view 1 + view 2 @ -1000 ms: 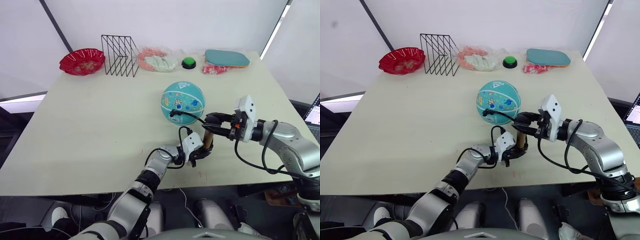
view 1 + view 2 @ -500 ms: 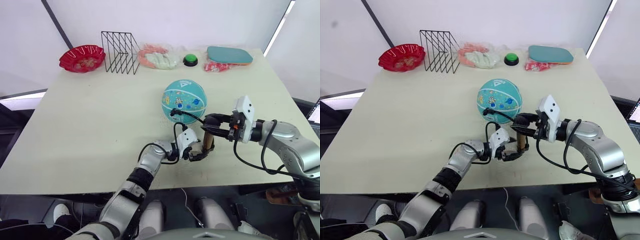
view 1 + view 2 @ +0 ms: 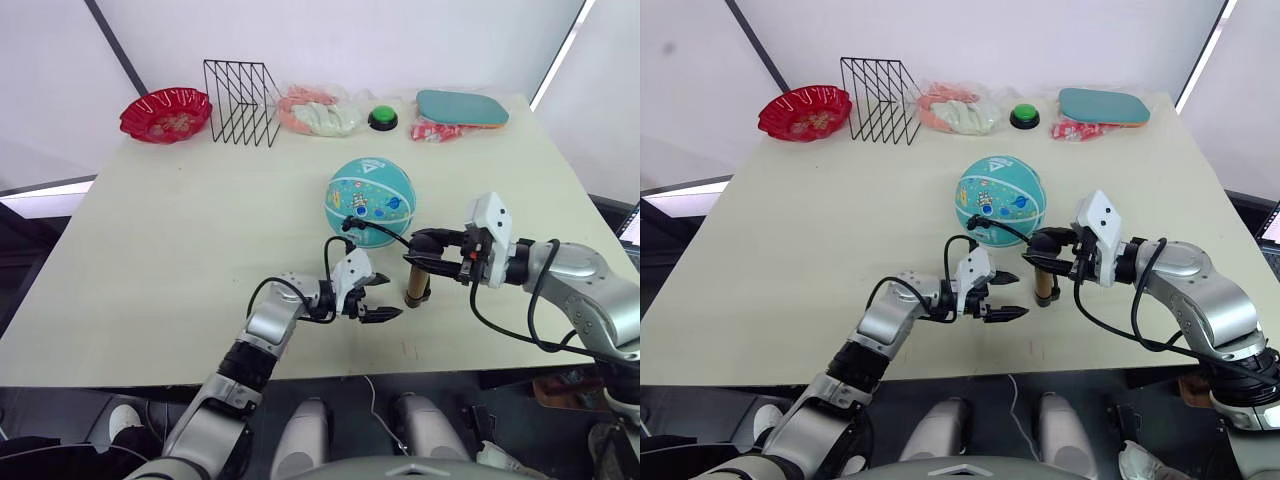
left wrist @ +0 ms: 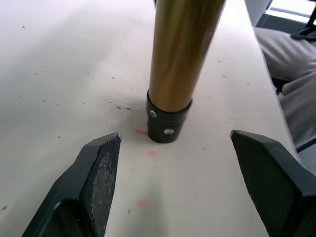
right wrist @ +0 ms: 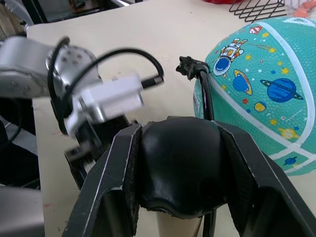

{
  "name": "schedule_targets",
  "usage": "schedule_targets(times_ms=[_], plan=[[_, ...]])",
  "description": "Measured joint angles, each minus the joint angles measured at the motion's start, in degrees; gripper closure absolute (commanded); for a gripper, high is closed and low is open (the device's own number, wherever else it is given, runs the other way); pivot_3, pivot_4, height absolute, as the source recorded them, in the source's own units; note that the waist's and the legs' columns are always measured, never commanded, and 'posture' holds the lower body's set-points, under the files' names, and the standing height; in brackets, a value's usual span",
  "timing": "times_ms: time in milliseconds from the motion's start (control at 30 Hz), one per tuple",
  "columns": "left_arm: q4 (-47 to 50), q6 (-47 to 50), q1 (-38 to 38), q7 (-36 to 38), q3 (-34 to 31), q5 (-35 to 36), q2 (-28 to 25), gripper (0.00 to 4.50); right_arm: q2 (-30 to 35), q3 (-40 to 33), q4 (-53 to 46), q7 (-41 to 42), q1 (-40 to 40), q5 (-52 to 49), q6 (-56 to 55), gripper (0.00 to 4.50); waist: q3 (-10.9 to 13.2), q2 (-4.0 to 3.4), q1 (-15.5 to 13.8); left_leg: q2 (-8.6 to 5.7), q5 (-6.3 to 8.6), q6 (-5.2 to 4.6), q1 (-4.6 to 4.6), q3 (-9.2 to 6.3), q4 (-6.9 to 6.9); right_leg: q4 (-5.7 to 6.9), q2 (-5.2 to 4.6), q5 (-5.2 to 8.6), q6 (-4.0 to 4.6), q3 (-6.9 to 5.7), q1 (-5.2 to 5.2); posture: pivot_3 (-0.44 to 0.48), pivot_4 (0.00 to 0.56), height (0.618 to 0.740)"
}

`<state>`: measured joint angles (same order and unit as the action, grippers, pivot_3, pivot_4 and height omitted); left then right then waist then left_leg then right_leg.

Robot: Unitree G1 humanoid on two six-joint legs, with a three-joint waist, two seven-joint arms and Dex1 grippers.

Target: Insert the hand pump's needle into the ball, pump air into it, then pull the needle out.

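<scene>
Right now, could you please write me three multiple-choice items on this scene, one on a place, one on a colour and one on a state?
1. Where does the hand pump stand?
A. Upright on the table, in front of the ball
B. In the red bowl
C. Flat beside the wire rack

2. What colour is the button at the table's far edge?
A. Yellow
B. Green
C. White

3. How is the left gripper?
A. Shut on the pump
B. Shut on the ball
C. Open, apart from the pump

Answers:
1 A: its barrel stands on its black end cap, nearer the robot than the ball.
2 B: the button has a green dome.
3 C: its fingers are spread, with bare table between them and the pump.
</scene>
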<state>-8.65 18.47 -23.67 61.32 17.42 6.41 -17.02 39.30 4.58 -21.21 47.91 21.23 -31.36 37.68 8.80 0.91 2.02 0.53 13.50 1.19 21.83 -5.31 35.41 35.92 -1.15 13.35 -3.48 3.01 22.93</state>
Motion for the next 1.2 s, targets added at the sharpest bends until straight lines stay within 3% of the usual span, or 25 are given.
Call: schedule_targets(times_ms=[267, 433, 600, 833, 1200], plan=[[8.59, 2.98, 4.99, 2.09, -4.33, 5.61, -7.46, 0.7, 3.58, 1.24, -2.54, 0.84, 2.4, 0.48, 1.77, 2.86, 0.45, -0.22, -0.14, -0.05, 0.0, 0.0, 0.32, 0.03, 0.02, 0.02, -0.07, -0.02, 0.01, 0.02, 0.33, 0.0, 0.15, 0.74], [14.7, 5.0, 9.57, 4.76, -10.41, 13.6, -11.79, 0.7, 6.73, 2.44, -3.88, 1.42, 4.86, 3.03, 2.42, 2.86, 0.77, -0.33, -0.23, -0.15, -0.01, 0.01, 0.96, 0.01, 0.35, 0.17, -0.22, -0.17, 0.21, -0.04, 0.83, 0.0, 0.15, 0.74], [18.86, 6.92, 13.44, 7.08, -16.36, 21.14, -15.75, 0.7, 10.53, 3.67, -6.49, 2.83, 7.37, 5.51, 2.96, 2.86, 1.1, -0.35, -0.17, -0.22, -0.01, 0.0, 1.0, 0.04, 0.45, 0.21, -0.34, -0.17, 0.22, -0.07, 0.84, 0.0, 0.15, 0.74], [21.15, 7.7, 16.59, 7.22, -19.66, 25.3, -19.02, 0.7, 13.59, 4.95, -9.87, 5.46, 9.25, 8.41, 2.38, 2.86, 1.34, -0.23, -0.23, -0.24, -0.01, 0.0, 1.03, 0.07, 0.65, 0.32, -0.41, -0.17, 0.21, -0.1, 0.84, 0.0, 0.15, 0.74], [22.13, 8.95, 16.81, 3.1, -21.61, 27.61, -19.7, 0.7, 15.17, 14.22, 0.14, 9.97, 9.53, 25.99, -18.23, 2.86, 1.48, -0.14, -0.09, -0.26, -0.01, 0.0, 0.96, 0.12, 1.01, 0.81, -0.41, -0.17, 0.21, -0.07, 0.87, 0.0, 0.15, 0.74]])
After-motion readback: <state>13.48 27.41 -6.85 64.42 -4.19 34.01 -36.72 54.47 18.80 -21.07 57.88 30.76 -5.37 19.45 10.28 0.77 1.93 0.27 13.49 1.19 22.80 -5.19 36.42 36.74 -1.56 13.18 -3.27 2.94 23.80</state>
